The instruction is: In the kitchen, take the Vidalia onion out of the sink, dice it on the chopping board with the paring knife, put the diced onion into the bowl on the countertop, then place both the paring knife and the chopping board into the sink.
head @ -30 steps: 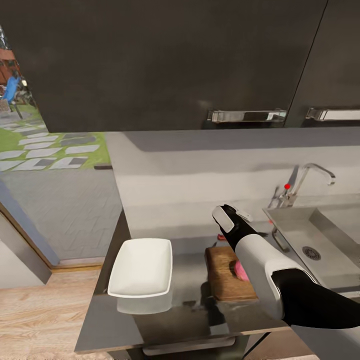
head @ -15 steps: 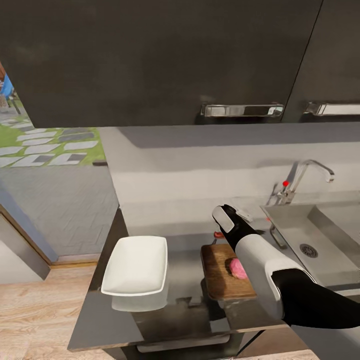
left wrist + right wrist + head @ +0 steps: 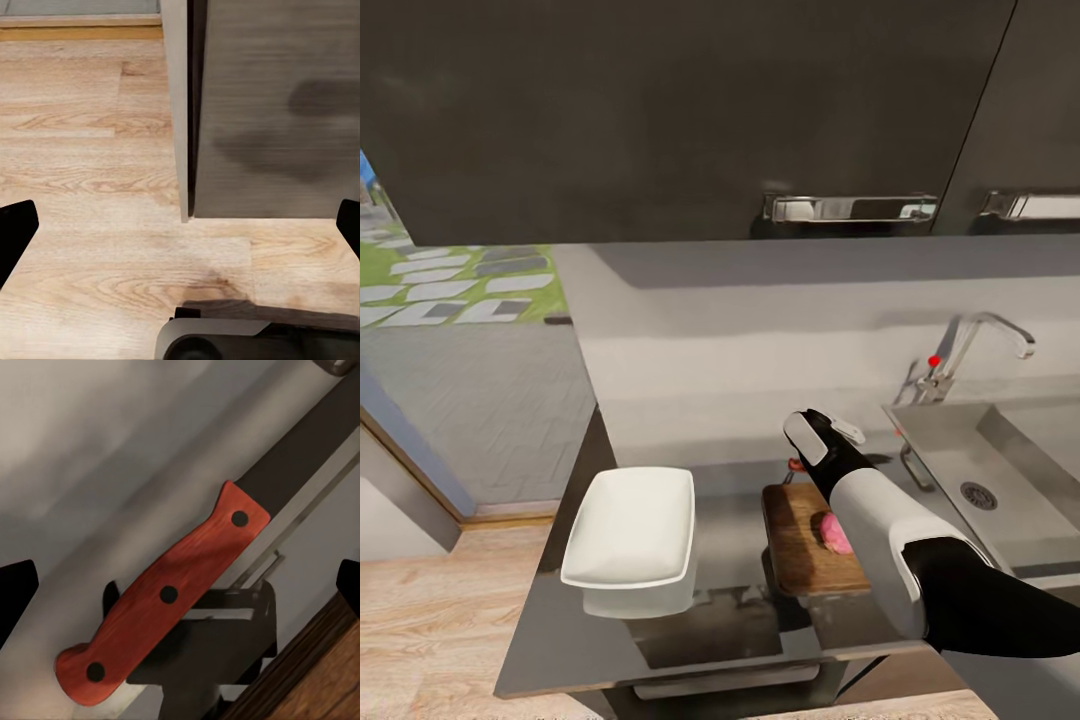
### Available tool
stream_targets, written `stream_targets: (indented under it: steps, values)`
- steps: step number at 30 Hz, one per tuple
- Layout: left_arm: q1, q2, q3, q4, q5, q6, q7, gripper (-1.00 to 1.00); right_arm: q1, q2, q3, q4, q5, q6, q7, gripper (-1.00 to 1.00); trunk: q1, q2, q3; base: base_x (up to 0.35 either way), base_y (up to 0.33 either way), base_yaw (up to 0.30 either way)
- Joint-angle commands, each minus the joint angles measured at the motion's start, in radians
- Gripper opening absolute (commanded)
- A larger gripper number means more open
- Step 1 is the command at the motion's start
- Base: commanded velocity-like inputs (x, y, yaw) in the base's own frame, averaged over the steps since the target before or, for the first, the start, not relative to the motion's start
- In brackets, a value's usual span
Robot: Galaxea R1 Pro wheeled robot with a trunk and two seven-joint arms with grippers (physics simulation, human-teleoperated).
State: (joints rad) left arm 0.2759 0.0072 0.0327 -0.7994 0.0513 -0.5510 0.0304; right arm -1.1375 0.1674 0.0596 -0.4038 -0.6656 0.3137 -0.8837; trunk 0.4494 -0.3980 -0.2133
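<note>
The dark wooden chopping board (image 3: 798, 545) lies on the grey countertop (image 3: 735, 525), with the pinkish Vidalia onion (image 3: 833, 533) resting on its right part, half hidden by my right forearm. My right gripper (image 3: 822, 446) hangs over the board's far edge. In the right wrist view the right gripper (image 3: 182, 589) is open, its fingertips (image 3: 15, 592) far apart, above the paring knife (image 3: 165, 598). The knife lies flat on the worktop beside the board corner (image 3: 326, 675). A red tip of the knife (image 3: 795, 465) peeks out behind the board. The white bowl (image 3: 628, 528) sits left of the board. My left gripper (image 3: 182, 229) is open over the floor.
The sink (image 3: 1000, 470) with its chrome tap (image 3: 975, 345) and red knob (image 3: 934, 361) lies right of the board. Dark wall cabinets (image 3: 690, 110) hang overhead. The countertop ends left of the bowl, with pale wood floor (image 3: 430, 620) beyond. A grey cabinet side (image 3: 270, 112) stands by the left gripper.
The whole picture has shifted slightly, so the camera moved. More of the onion shows beside my right forearm. The right gripper stays over the board's far edge.
</note>
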Motion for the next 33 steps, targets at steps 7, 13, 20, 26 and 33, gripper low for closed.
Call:
stream_targets:
  steps: [7,13,20,26,33]
  values:
    - [0.000,0.000,-0.002,-0.001,0.005,-0.001,0.002,1.00,-0.001,0.000,0.006,-0.001,-0.003,0.010,-0.006,1.00,0.001,-0.002,-0.013,0.000,0.000,0.000]
    - [0.000,0.000,-0.002,0.000,0.005,-0.001,0.002,1.00,-0.001,-0.002,0.006,-0.001,-0.004,0.010,-0.006,1.00,0.001,-0.002,-0.022,0.000,0.000,0.000]
    - [0.000,0.000,-0.002,0.000,0.005,-0.001,0.002,1.00,-0.001,-0.002,0.006,-0.002,-0.005,0.010,-0.006,1.00,0.001,-0.002,-0.034,0.000,0.000,0.000]
    - [0.000,0.000,-0.002,0.000,0.005,-0.001,0.002,1.00,-0.001,-0.002,0.006,-0.001,-0.005,0.010,-0.006,1.00,0.001,-0.002,-0.043,0.000,0.000,0.000]
    - [0.000,0.000,-0.002,0.000,0.006,-0.001,0.002,1.00,-0.001,-0.002,0.006,-0.002,-0.005,0.010,-0.006,1.00,0.001,-0.002,-0.054,0.000,0.000,0.000]
